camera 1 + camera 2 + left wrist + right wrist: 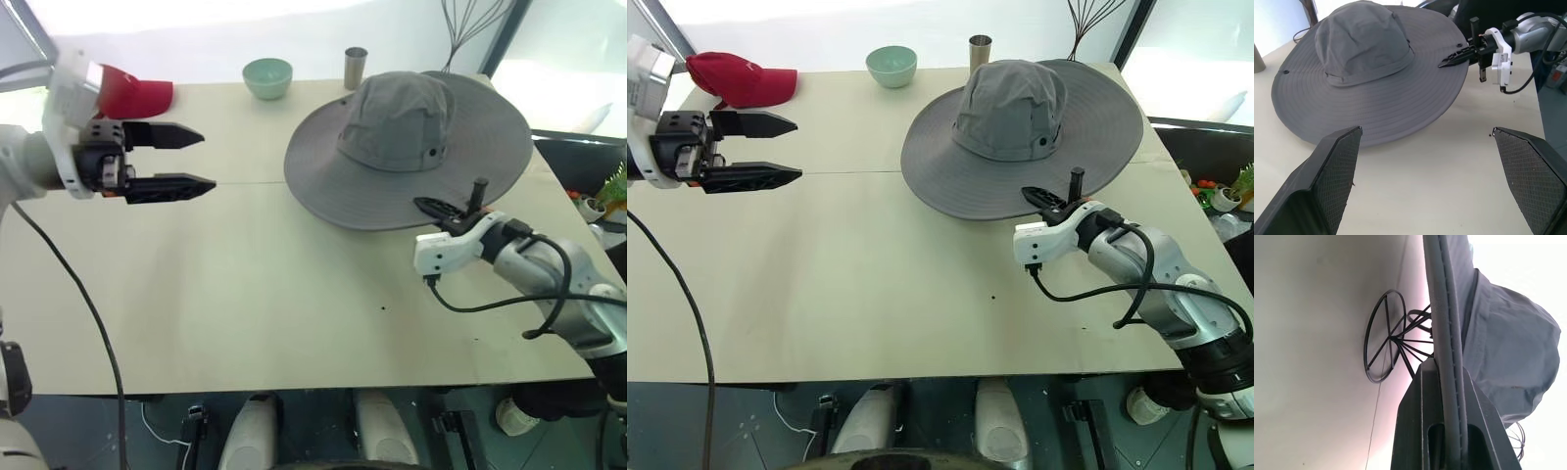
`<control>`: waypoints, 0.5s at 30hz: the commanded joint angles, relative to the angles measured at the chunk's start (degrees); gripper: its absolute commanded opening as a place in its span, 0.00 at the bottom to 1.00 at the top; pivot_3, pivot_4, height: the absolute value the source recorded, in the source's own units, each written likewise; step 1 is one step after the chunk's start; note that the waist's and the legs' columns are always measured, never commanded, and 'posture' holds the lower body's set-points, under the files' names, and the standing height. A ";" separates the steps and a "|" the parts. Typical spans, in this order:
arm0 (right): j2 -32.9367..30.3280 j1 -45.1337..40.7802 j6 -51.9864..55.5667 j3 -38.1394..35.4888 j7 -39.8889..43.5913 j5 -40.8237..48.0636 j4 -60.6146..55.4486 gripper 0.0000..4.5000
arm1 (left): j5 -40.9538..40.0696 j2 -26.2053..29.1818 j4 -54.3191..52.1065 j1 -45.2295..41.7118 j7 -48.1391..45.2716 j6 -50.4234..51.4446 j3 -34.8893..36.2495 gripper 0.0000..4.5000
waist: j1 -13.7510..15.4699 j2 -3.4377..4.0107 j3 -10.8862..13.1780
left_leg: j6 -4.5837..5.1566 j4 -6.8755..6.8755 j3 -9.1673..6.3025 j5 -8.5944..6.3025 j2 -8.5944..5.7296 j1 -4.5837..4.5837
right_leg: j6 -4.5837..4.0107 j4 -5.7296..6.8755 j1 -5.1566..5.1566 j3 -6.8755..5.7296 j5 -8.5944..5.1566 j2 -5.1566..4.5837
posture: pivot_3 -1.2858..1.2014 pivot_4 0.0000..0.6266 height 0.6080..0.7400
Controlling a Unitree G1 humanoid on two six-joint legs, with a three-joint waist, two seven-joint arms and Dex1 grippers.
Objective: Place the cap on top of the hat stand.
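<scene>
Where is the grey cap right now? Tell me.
In the left eye view the cap sits on the hat stand at the table's far right, the right gripper shut on its near brim.

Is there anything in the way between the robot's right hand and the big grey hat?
No, nothing visible. The right gripper is shut on the near edge of the cap, on its brim. The hat stand shows under the brim, so the cap seems to sit over it.

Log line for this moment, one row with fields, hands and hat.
cap: resting over hat stand | right hand: shut on cap brim edge | left hand: open, empty, above table
</scene>
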 commanded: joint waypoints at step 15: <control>0.62 7.63 0.18 -10.27 7.33 8.59 -7.59 0.63 | 2.19 -1.30 3.13 -3.75 -1.45 -2.71 0.01 1.00 | 0.26 -0.02 0.00 | 0.00 0.02 -0.02 0.00 -0.01 0.00 | 0.00 0.00 0.04 -0.01 0.00 0.00 | 0.52 0.24 1.00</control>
